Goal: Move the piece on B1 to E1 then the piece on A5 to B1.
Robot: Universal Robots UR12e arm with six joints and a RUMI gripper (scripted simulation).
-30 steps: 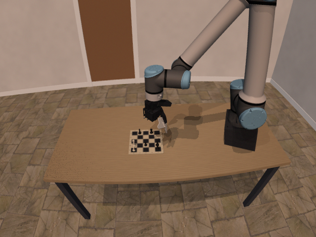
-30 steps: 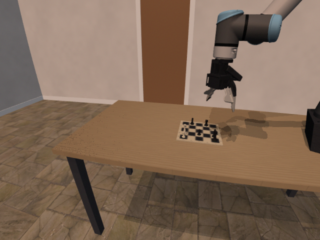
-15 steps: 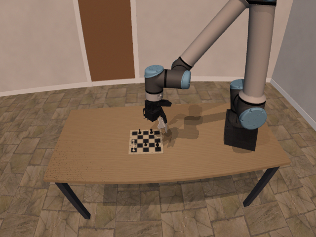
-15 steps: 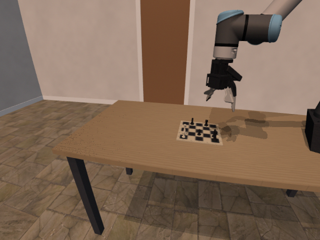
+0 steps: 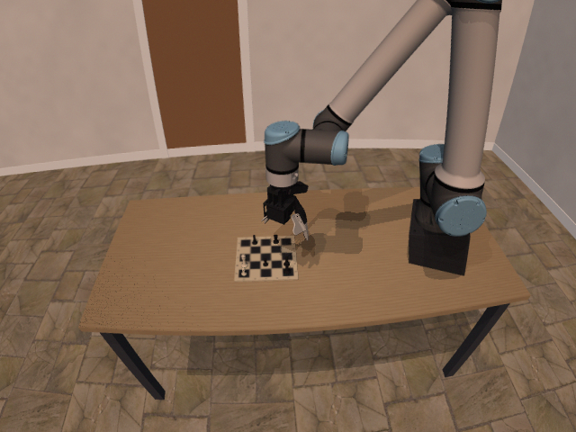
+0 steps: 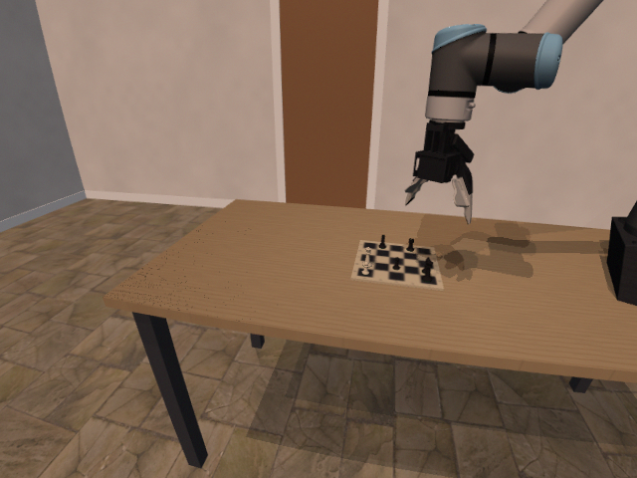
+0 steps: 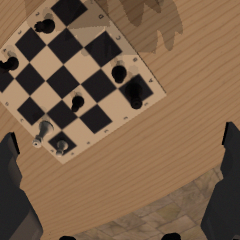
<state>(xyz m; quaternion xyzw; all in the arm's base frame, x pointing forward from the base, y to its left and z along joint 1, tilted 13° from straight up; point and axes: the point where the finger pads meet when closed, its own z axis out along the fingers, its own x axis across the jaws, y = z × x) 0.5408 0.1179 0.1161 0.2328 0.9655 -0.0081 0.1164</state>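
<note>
The small chessboard lies mid-table. A black piece stands upright on B1, right beside a taller black piece on A1. In the top view the two overlap at the board's right edge. A white pawn stands on A5, the front left corner. E1 is a bare dark corner square. My gripper is open and empty. It hangs well above the table, just behind the board's back right corner.
A taller white piece stands on B5 and a black pawn on B3. Two black pieces stand in row E. The robot's base stands at the table's right.
</note>
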